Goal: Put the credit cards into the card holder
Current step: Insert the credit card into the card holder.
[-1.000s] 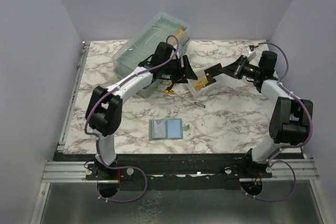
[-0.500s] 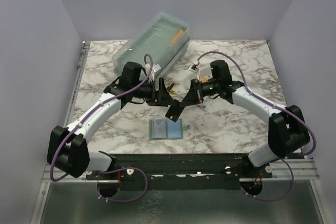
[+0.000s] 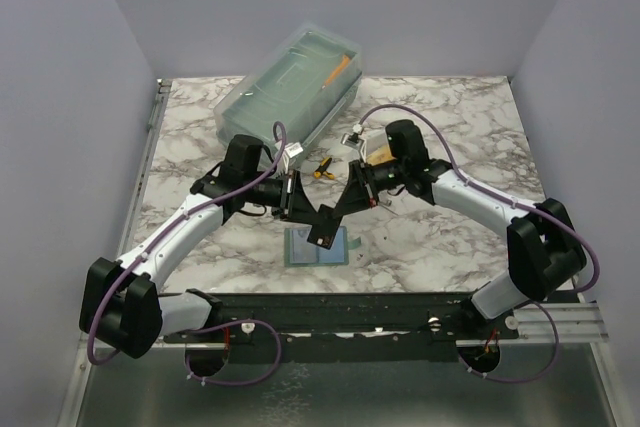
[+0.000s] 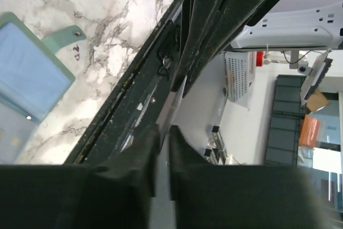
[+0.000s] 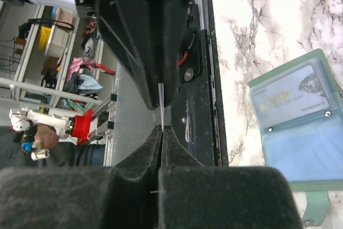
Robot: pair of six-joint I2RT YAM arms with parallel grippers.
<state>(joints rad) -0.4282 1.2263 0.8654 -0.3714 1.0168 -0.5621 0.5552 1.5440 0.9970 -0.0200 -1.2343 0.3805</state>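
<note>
Left pincer [image 3: 304, 214] is closing on one black credit card [image 3: 322, 232] clamped by right pincer — above the open card holder [image 3: 338, 246].

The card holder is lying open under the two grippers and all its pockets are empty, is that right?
Not quite. The card holder does lie open under the left gripper and right gripper, but one pocket already holds a pale card marked VIP. The right wrist view shows it.
</note>
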